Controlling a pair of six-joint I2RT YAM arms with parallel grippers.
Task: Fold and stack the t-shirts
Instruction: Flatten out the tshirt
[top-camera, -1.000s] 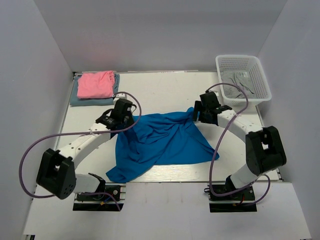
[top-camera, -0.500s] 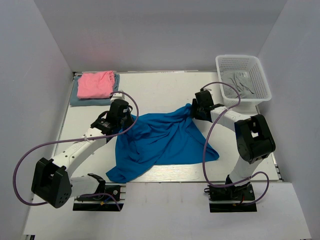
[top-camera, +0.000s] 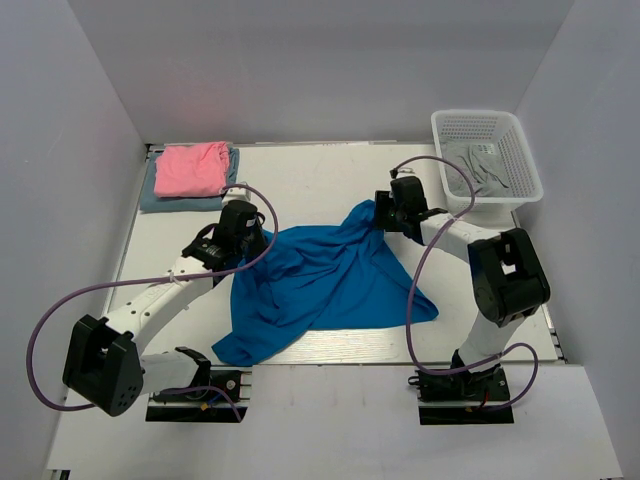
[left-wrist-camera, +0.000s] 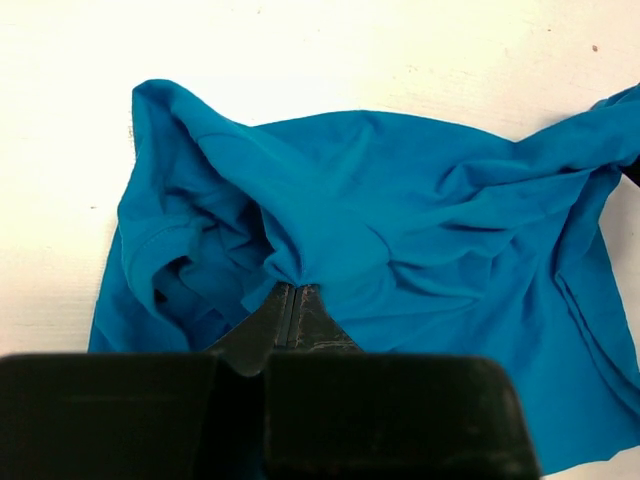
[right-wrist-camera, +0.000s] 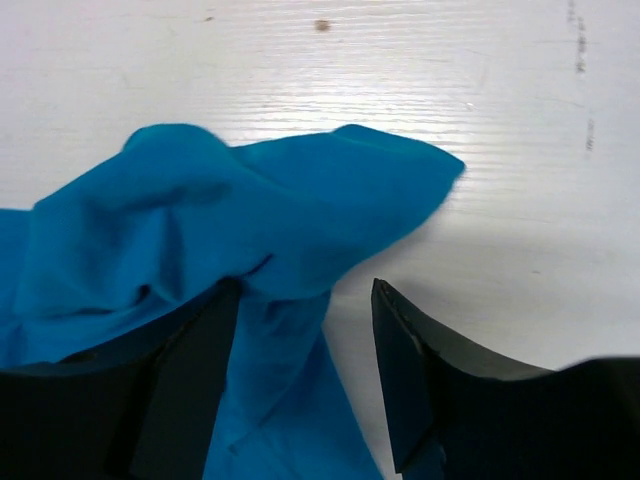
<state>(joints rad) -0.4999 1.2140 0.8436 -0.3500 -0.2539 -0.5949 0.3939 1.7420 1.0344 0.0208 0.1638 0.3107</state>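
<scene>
The large bright blue t-shirt lies crumpled across the middle of the table. My left gripper is at its far left part, shut on a pinched fold of the blue cloth. My right gripper is at the shirt's far right corner. In the right wrist view its jaws stand open, with the blue corner lying against the left finger and bare table beside the right one. A folded pink t-shirt rests on a folded grey-blue t-shirt at the far left.
A white mesh basket stands at the far right corner with grey cloth inside it. White walls enclose the table on three sides. Purple cables loop from both arms.
My right gripper has moved farther away and to the left, onto the shirt's far right corner, and its jaws have narrowed. The corner shifted left with it. The left arm shifted slightly, still gripping.
</scene>
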